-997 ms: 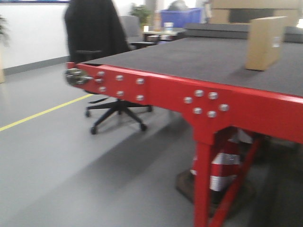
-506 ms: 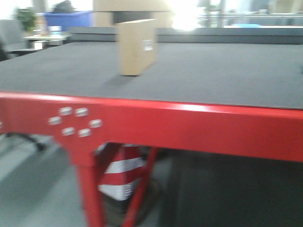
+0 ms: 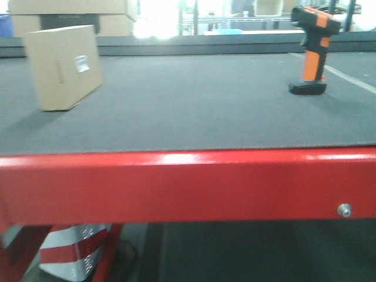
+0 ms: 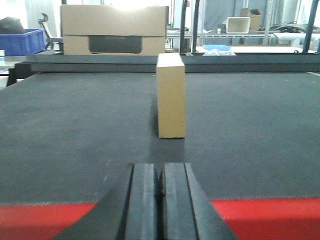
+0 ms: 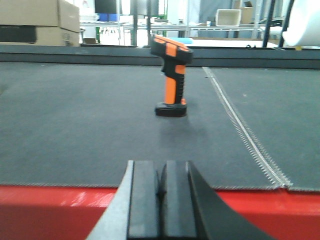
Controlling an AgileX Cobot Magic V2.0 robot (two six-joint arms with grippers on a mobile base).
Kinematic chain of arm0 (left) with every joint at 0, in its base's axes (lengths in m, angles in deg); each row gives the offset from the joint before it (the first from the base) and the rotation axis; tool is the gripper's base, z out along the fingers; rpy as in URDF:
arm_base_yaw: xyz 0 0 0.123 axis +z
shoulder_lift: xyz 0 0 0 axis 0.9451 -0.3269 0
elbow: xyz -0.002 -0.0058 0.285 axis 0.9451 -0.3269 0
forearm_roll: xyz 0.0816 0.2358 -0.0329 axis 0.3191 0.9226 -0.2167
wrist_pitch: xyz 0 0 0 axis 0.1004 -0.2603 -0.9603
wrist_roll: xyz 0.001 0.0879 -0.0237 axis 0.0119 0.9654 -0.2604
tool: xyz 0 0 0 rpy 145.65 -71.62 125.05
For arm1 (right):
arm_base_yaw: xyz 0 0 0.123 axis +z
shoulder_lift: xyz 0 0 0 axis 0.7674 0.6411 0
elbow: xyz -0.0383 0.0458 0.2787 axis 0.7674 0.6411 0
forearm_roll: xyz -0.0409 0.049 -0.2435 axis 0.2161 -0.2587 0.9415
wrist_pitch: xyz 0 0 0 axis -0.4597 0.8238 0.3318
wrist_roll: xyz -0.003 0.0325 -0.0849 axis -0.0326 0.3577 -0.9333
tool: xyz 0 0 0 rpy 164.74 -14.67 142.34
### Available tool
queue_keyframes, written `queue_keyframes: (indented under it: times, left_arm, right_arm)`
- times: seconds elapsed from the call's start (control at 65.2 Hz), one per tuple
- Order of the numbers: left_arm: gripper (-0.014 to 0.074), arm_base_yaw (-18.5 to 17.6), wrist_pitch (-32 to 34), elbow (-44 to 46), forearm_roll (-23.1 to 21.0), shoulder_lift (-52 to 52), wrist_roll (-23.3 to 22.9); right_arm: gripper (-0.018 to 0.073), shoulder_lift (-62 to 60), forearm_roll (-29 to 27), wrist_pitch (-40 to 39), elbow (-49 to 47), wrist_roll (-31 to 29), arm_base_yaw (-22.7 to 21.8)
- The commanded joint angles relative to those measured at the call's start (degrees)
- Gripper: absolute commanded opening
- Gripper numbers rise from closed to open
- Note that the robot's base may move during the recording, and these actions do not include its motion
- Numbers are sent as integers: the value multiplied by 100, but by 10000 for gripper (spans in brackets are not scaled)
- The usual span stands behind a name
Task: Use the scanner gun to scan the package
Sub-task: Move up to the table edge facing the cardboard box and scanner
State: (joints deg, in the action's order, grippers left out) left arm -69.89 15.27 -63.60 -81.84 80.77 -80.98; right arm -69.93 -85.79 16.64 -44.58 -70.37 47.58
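The package (image 3: 63, 66), a flat tan box with a small white label, stands on edge at the left of the dark belt. In the left wrist view the package (image 4: 171, 95) shows edge-on, straight ahead. The scanner gun (image 3: 312, 49), orange-handled with a black head, stands upright on its foot at the back right; the right wrist view has the scanner gun (image 5: 172, 76) ahead, well beyond the fingers. My left gripper (image 4: 160, 172) is shut and empty over the red table edge. My right gripper (image 5: 161, 170) is likewise shut and empty at the near edge.
A red frame rail (image 3: 188, 185) runs along the table's near edge. Bigger cardboard boxes with a dark panel (image 4: 114, 30) sit behind the belt. A seam (image 5: 245, 132) crosses the belt right of the scanner. A red-and-white striped cone (image 3: 73, 252) stands under the table.
The front view has swung right along the table: the package slid from right to far left of frame, and the scanner gun has come into view at the right.
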Motion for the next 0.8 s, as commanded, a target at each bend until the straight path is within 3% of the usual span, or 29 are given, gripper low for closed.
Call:
queue_keyframes:
  times: [0.0, 0.783]
  left_arm:
    - [-111, -17, 68, 14, -17, 20, -26]
    - [-111, -6, 68, 14, -17, 20, -26]
  right_arm:
    - [-162, -20, 1, -123, 1, -18, -31]
    - [-162, -20, 1, -119, 1, -18, -21]
